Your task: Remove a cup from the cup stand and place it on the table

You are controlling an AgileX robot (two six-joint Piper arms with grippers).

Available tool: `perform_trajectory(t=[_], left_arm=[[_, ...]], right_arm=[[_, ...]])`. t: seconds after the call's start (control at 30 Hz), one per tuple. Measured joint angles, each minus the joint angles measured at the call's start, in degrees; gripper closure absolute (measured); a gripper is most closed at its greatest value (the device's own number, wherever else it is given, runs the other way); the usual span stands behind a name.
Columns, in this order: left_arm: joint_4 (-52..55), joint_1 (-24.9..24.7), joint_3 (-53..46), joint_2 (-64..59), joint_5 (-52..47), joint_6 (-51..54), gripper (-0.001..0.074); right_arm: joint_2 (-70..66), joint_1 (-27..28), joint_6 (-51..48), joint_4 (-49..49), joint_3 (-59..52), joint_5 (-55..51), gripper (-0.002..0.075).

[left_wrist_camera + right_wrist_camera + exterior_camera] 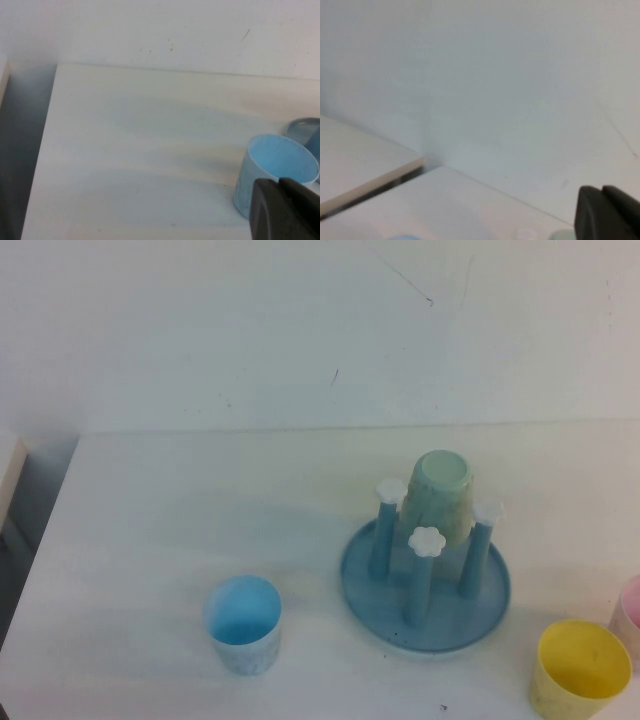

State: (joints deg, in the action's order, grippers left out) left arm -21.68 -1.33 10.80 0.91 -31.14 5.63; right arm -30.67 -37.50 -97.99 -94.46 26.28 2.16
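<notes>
The yellow cup (581, 672) stands upright on the white table (150, 500) at the front right, apart from the blue cup stand (425, 585). A pale green cup (440, 498) sits upside down on a rear peg of the stand. Three white-capped pegs are bare. Neither gripper shows in the high view. My left gripper (279, 182) is shut and empty, just this side of the light blue cup (270, 165). My right gripper (601, 189) is shut and empty, raised and facing the wall.
A light blue cup (243, 623) stands upright on the table left of the stand. A pink cup (630, 615) shows at the right edge. The table's left edge (45, 530) drops off beside a pale board. The white wall rises behind the table.
</notes>
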Motion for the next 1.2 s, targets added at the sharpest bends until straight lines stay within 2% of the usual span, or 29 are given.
perform_trajectory(t=[0.2, 0.43, 0.57, 0.67, 0.77, 0.87, 0.97, 1.2], left_arm=[[0.0, 0.0, 0.0, 0.0, 0.01, -0.23, 0.0736], [0.0, 0.0, 0.0, 0.0, 0.01, -0.23, 0.0736], [0.0, 0.0, 0.0, 0.0, 0.01, -0.23, 0.0736], [0.0, 0.0, 0.0, 0.0, 0.01, -0.23, 0.0736], [0.0, 0.0, 0.0, 0.0, 0.01, -0.23, 0.0736], [0.0, 0.0, 0.0, 0.0, 0.01, -0.23, 0.0736], [0.0, 0.0, 0.0, 0.0, 0.01, -0.23, 0.0736], [0.0, 0.0, 0.0, 0.0, 0.01, -0.1, 0.0736]], right_arm=[[0.12, 0.0, -9.5, -0.86, -2.28, 8.31, 0.0727], [1.1, 0.0, -20.87, -1.08, -2.51, 9.39, 0.0727], [1.1, 0.0, -20.95, 1.07, -4.23, 10.31, 0.0727], [1.5, 0.0, -11.56, 10.81, -6.69, 13.62, 0.0727], [2.41, 1.57, 5.87, 25.5, -10.05, 16.18, 0.0727], [4.32, 5.43, 22.17, 40.15, -13.78, 15.66, 0.0727], [7.78, 11.31, 32.4, 51.36, -16.36, 12.59, 0.0727], [17.43, 28.68, 56.09, 75.44, -20.09, 2.78, 0.0727]])
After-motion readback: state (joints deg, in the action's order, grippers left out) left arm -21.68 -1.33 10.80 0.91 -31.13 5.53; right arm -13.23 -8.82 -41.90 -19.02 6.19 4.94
